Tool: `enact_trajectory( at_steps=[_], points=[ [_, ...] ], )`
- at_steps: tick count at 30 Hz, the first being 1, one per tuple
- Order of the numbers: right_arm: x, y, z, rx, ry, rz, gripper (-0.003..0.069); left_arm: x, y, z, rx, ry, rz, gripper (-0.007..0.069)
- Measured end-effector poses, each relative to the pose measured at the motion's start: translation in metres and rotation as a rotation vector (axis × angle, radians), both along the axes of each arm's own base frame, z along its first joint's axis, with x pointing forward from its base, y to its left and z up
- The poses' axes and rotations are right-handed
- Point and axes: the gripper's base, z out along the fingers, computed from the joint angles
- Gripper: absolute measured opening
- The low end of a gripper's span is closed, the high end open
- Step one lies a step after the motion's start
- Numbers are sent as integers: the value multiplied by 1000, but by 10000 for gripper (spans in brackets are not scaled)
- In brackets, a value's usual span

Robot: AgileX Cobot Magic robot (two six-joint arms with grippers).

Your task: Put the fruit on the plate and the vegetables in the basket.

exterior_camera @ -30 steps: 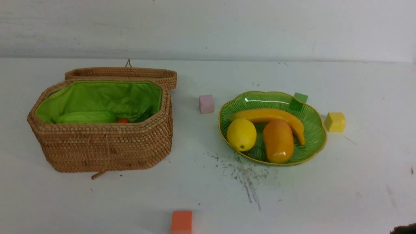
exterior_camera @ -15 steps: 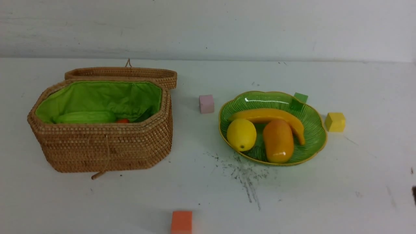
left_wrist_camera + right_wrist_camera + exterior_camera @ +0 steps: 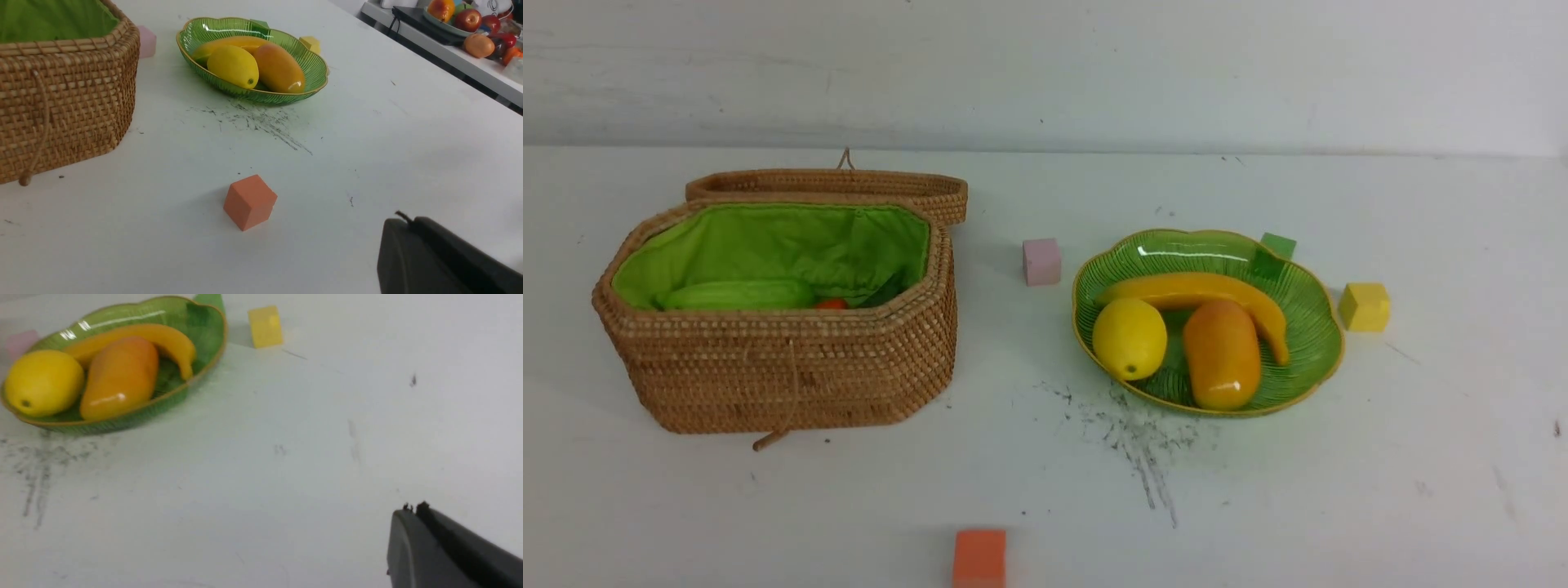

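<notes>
Fruit, namely a curved yellow banana (image 3: 1201, 292), a round yellow lemon (image 3: 1129, 338) and an oblong orange-yellow mango (image 3: 1222, 354), is lying on the ribbed green plate (image 3: 1307, 302). Left of the plate, an octagonal wicker basket (image 3: 784, 367) is holding a light-green gourd (image 3: 739, 294) and a partly hidden orange-red vegetable (image 3: 832, 304). Bare white table (image 3: 1339, 490) is stretching in front of the plate. Both the left gripper (image 3: 404, 222) and the right gripper (image 3: 412, 510) are sitting closed and empty.
</notes>
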Motion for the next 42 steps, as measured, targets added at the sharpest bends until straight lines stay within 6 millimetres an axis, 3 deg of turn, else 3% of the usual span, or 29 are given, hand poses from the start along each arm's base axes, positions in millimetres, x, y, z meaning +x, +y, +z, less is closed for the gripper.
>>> enact_trajectory(
  at_steps=[2, 42],
  points=[
    [-3, -1, -16, 1, -4, -13, 1, 0, 0, 0, 1, 1, 0, -12],
    [-3, 0, -15, 26, -48, -22, 27, 1, 1, 0, 16, -13, 7, 23]
  ],
)
